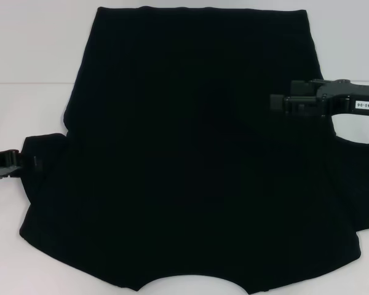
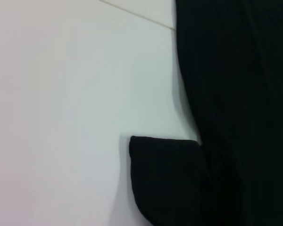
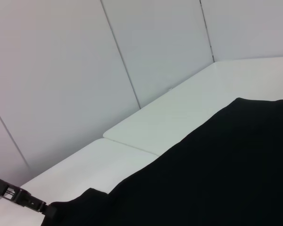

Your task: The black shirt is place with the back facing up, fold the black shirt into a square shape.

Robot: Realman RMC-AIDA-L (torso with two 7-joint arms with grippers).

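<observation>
The black shirt (image 1: 197, 160) is lying flat on the white table (image 1: 31, 55) and is covering most of it. Its neck curve is sitting at the near edge, the two sleeves are spreading toward the left and right edges, and the hem is lying toward the far edge. No lettering is showing on the upper side, so the back seems to be facing up.

At the left edge, the left gripper (image 1: 12, 165) is touching the end of the left sleeve (image 1: 40, 161). It looks to be there to pinch the cloth, but whether the fingers are really closed on it cannot be told. The left wrist view is showing the sleeve tip (image 2: 165, 179) lying on the bare table and a large part of the shirt body beside it.

Farther away, toward the right edge, the right gripper (image 1: 280, 102) is hovering over the right side of the shirt body. Its fingers are wide open and are holding nothing.

The step in hand is probably the folding of the left sleeve inward. To do it well, the left gripper is needing a firm hold on the sleeve end, a small lift, and a straight carry across the body, so that the fold line is staying parallel to the side of the shirt. The right gripper could be pressing the body so the cloth is not sliding.
</observation>
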